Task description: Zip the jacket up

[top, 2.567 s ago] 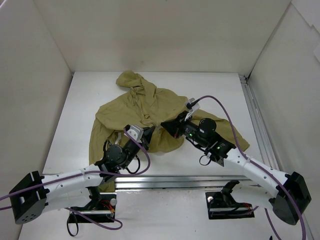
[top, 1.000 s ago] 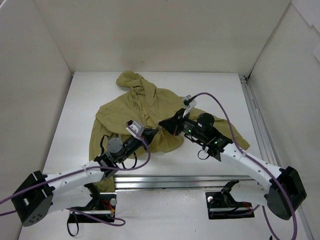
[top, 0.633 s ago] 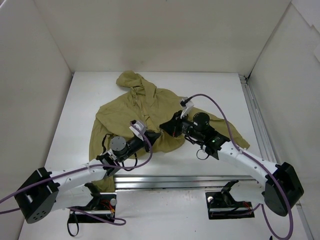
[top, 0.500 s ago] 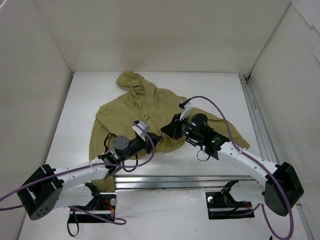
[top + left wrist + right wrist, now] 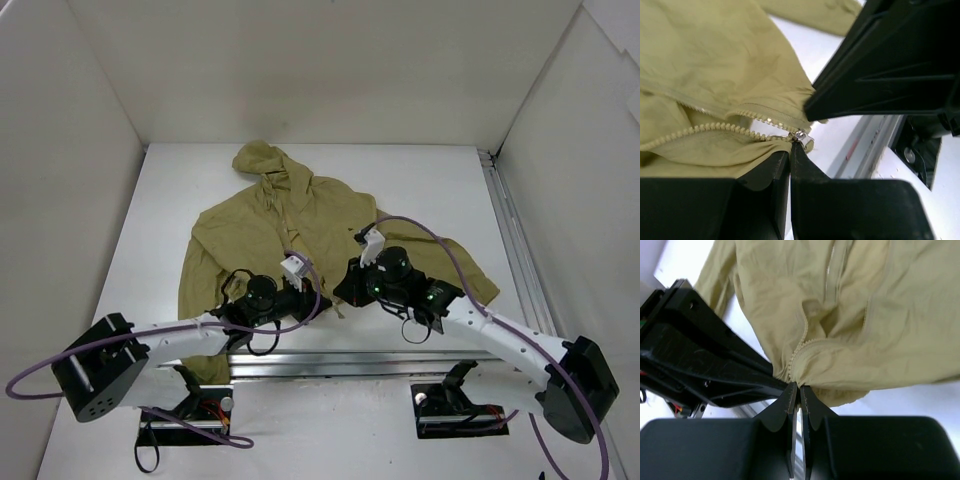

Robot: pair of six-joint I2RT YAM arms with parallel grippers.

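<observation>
At its hem, left pincer (image 5: 790,148) and right pincer (image 5: 799,388) pinch jacket (image 5: 300,215) (slider (image 5: 801,136): left-wrist only).

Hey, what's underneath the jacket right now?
The white table shows beside the jacket. Directly beneath it, the fabric hides whatever is there, including its own back layer.

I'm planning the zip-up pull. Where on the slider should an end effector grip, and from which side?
Pinch the slider by its metal pull tab, at the jacket hem. Come from the left side, as the left end effector does: the teeth run away from the hem, leaving the tab exposed.
</observation>
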